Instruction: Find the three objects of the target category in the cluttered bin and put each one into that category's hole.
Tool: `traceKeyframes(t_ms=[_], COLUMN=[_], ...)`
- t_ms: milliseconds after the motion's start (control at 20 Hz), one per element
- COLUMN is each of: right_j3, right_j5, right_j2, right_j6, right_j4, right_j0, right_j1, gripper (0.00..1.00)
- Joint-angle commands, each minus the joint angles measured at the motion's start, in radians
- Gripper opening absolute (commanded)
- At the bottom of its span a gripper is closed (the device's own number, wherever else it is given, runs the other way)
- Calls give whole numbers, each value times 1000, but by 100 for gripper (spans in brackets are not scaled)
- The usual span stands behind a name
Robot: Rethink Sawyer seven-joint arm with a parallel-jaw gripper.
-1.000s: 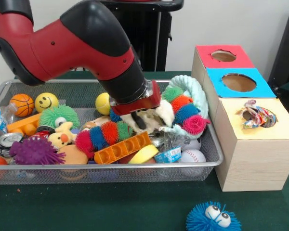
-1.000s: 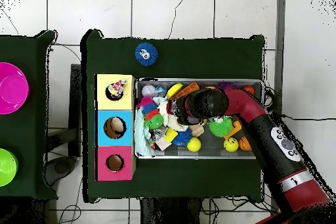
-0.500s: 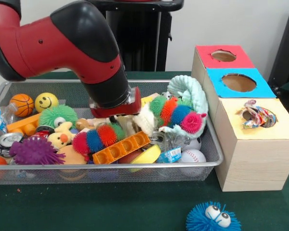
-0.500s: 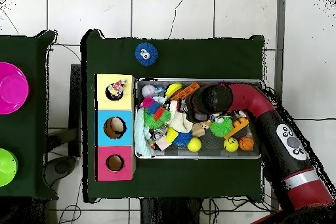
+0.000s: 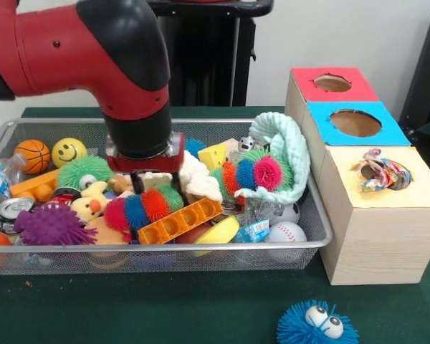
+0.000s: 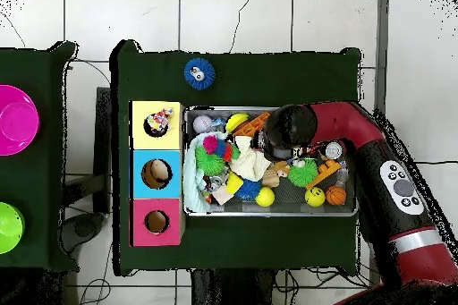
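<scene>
**Q:** What does the bin (image 5: 322, 228) hold, and where are the cloths?

**A:** The wire-mesh basket on the green surface (image 5: 165, 308) is crowded: a basketball (image 5: 32, 155), a yellow smiley ball (image 5: 69, 151), a green spiky ball (image 5: 87, 172), a purple spiky ball (image 5: 50, 225), an orange block (image 5: 180, 220), a baseball (image 5: 285, 234) and a multicoloured spiky caterpillar (image 5: 140, 206). The cream cloth (image 5: 199, 179) lies mid-bin, just beside the hand (image 5: 145, 172). The mint-green cloth (image 5: 285, 158) arches against the bin's end nearest the boxes. The dotted cloth (image 5: 380, 172) sits bunched in the yellow-topped hole (image 5: 383, 174).

**Q:** And the hand?

**A:** It is sunk among the toys beneath the red and black arm (image 5: 93, 50); it is spread, not pinching.

**Q:** The other boxes?

**A:** The blue-topped hole (image 5: 355, 122) adjoins the yellow one, and the red-topped hole (image 5: 332, 83) is beyond the blue. A blue spiky ball (image 5: 317, 324) rests outside the bin.
</scene>
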Motion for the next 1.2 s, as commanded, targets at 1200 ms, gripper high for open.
traceKeyframes(t_ms=[1200], right_j3=[-246], right_j5=[67], right_j2=[-161], right_j6=[-266], right_j4=[-62], right_j0=[38], right_j1=[180], gripper=[100])
